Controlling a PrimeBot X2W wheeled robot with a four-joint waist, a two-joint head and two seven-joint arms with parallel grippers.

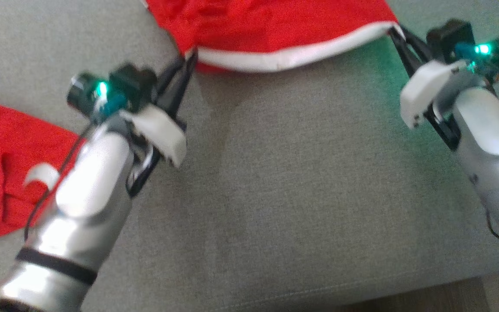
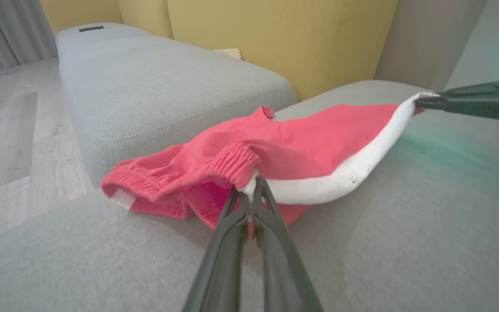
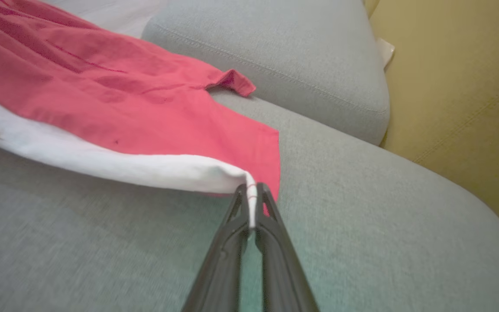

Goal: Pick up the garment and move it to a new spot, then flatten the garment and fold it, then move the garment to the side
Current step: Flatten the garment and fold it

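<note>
Left gripper (image 1: 190, 58) and right gripper (image 1: 394, 34) pinch opposite white-edged corners of the red garment (image 1: 271, 24), jaws closed tight; soft and light, it seems best held there.

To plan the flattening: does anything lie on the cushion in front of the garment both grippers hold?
Nothing visible lies on the grey cushion before the red garment. A second red cloth lies off to the left, beside the left arm.
</note>
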